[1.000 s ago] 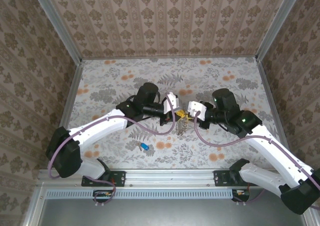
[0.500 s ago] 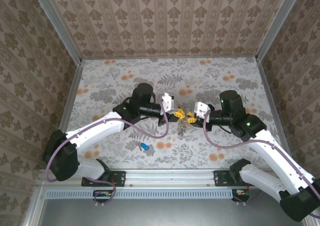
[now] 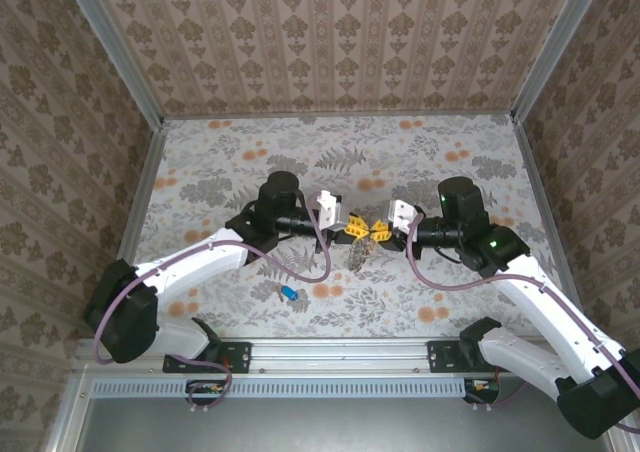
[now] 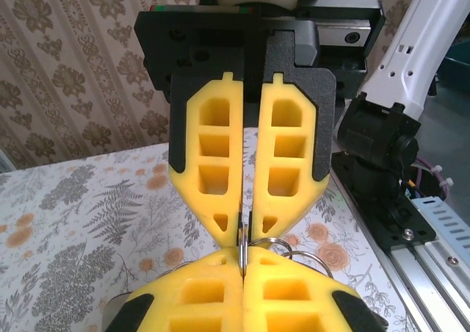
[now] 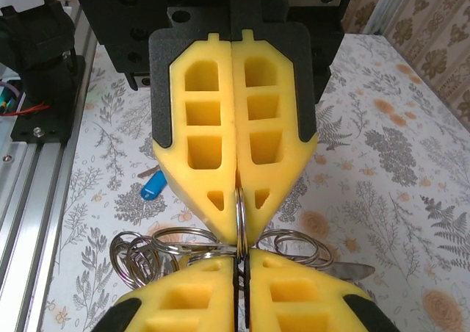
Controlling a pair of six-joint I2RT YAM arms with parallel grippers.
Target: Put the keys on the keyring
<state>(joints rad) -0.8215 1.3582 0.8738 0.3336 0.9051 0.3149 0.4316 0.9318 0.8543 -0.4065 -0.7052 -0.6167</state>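
The two pincers meet tip to tip above the flowered table [image 3: 450, 162]. The left pincer [image 3: 352, 227] has its yellow pads pressed together, with a thin metal loop of the keyring [image 3: 358, 256] nipped edge-on at their points. The right pincer [image 3: 378, 230], facing it, is closed to a slit on that same loop, so the wire runs from one set of tips into the other. The rest of the keyring, several coils of fine wire, sags just below the meeting tips and bulges out to either side. The blue-headed key [image 3: 289, 293] lies flat on the table, well apart from both pincers, on the left pincer's side and nearer the arm bases. A grey metal blade [image 5: 352, 272] shows among the coils just beside the right pincer's fingers. Whether it is the other key I cannot tell.
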